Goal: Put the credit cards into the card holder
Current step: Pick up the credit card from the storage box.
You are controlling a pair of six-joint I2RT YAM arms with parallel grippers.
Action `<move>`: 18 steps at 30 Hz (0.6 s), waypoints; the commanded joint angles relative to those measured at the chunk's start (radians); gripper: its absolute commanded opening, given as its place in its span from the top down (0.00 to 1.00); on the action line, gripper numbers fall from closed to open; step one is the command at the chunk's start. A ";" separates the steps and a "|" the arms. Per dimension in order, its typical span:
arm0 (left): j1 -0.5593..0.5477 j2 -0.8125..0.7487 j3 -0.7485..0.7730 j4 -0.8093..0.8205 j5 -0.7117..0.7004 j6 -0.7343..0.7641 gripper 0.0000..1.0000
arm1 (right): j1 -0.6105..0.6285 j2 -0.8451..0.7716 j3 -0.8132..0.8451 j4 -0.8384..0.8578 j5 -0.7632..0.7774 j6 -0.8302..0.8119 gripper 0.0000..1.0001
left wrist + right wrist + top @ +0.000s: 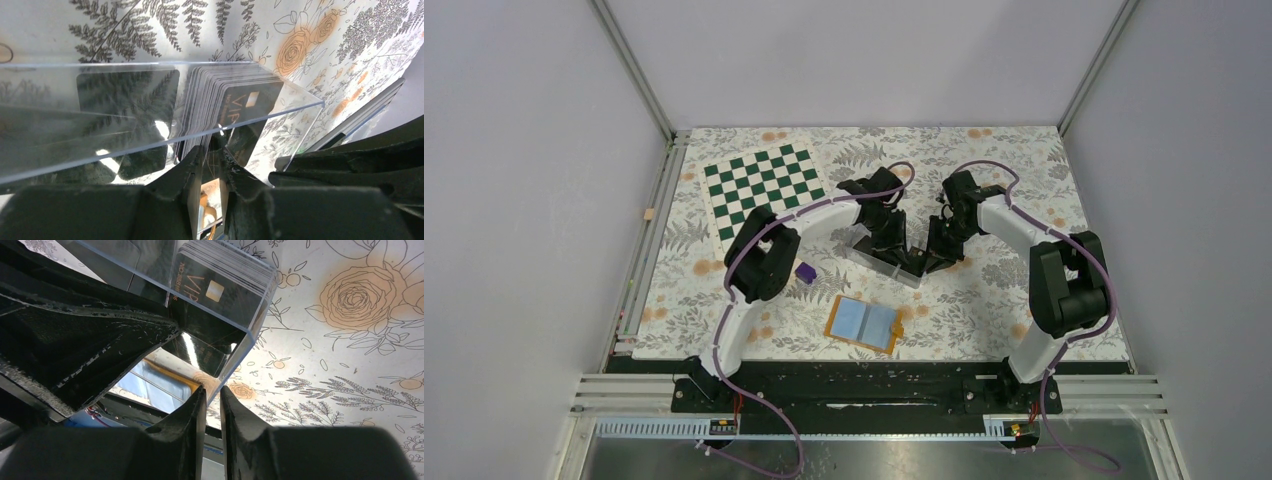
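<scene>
A clear plastic box (865,254) holds a stack of black credit cards (230,85), also shown in the right wrist view (220,290). My left gripper (894,252) reaches down into the box; its jaws (212,148) stand almost together on the front card at the end of the stack. My right gripper (934,258) is shut on the box's corner wall (212,389). The orange card holder (864,323) lies open in front of the box, its light blue pockets up and no card on it; it also shows in the right wrist view (155,382).
A green and white chessboard mat (764,195) lies at the back left. A small purple block (805,270) sits left of the box, beside the left arm's elbow. The table has a floral cloth (1014,300) and walls on three sides.
</scene>
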 commanded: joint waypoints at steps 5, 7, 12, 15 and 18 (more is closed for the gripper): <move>-0.023 0.016 0.069 -0.011 -0.001 0.013 0.94 | -0.004 0.011 0.022 -0.018 -0.012 -0.021 0.78; -0.025 0.013 0.065 0.003 0.009 0.010 0.96 | -0.004 0.013 0.021 -0.018 -0.014 -0.023 0.78; -0.030 -0.009 0.060 0.029 0.020 -0.006 0.99 | -0.004 0.011 0.015 -0.017 -0.015 -0.025 0.79; -0.037 -0.035 0.060 0.029 0.001 -0.003 1.00 | -0.004 0.011 0.012 -0.017 -0.017 -0.025 0.79; -0.041 -0.056 0.060 0.031 -0.007 -0.001 1.00 | -0.004 0.011 0.012 -0.017 -0.020 -0.025 0.79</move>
